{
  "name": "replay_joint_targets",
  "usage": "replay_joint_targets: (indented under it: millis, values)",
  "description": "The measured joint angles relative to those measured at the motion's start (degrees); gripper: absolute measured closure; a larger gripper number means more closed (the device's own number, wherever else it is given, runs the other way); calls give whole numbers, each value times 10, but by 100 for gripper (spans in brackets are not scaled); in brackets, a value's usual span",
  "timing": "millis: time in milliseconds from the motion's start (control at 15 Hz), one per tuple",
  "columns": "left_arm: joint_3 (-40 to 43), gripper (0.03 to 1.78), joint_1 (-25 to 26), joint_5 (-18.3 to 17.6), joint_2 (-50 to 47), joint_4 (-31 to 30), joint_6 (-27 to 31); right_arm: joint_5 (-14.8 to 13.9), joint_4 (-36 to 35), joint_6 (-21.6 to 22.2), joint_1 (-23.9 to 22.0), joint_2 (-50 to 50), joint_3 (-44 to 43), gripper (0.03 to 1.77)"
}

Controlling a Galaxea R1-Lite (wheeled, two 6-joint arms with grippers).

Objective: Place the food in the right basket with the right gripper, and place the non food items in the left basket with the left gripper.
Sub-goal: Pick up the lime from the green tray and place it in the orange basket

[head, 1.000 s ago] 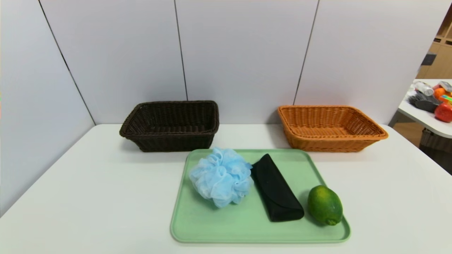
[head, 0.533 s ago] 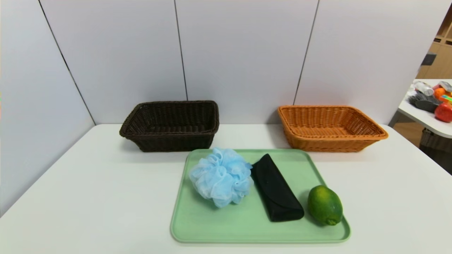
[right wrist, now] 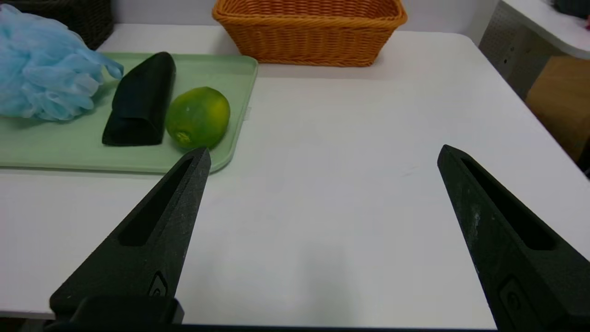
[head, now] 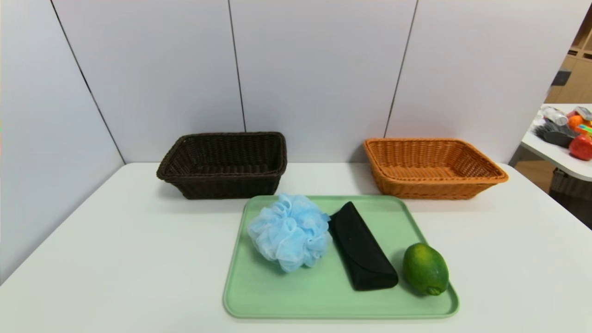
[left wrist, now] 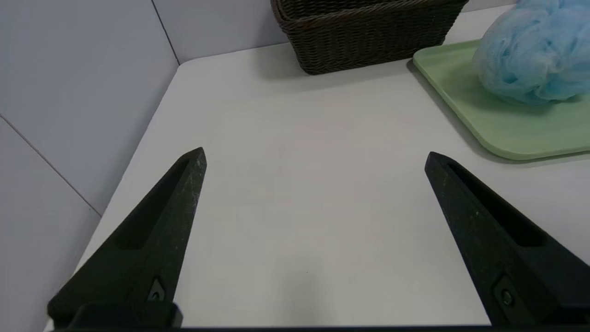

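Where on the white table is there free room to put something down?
Free: left of the green tray, before the dark basket; also right of the tray, before the orange basket. Crowded: the tray's right part, where case and lime lie close.

No readable text, labels, brands, numbers or signs in any view

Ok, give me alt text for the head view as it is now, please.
A green tray on a white table holds a light-blue bath pouf, a black glasses case and a green citrus fruit, left to right. Behind it stand two empty wicker baskets, dark brown at left and orange at right. Neither gripper is in view.
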Motion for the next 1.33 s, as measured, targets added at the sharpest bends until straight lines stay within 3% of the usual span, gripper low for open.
replay_joint_targets:
  millis: [133,600,1000,1200,1333]
  values:
    - [-68,12,0,-4,48,32,2,3,24,-18,-1,51,-84,10]
    - [-284,12,-2,-29,286,42,2,5,55,-33,-9,303,-349,10]
    - [-379,12,-13,-33,477,38,-5,4,138,-25,2,545,-537,10]
    - [-410,12,-41,-24,563,35,-20,4,188,20,38,663,-602,10]
    - [-422,12,-74,5,608,34,-42,4,237,88,75,737,-644,10]
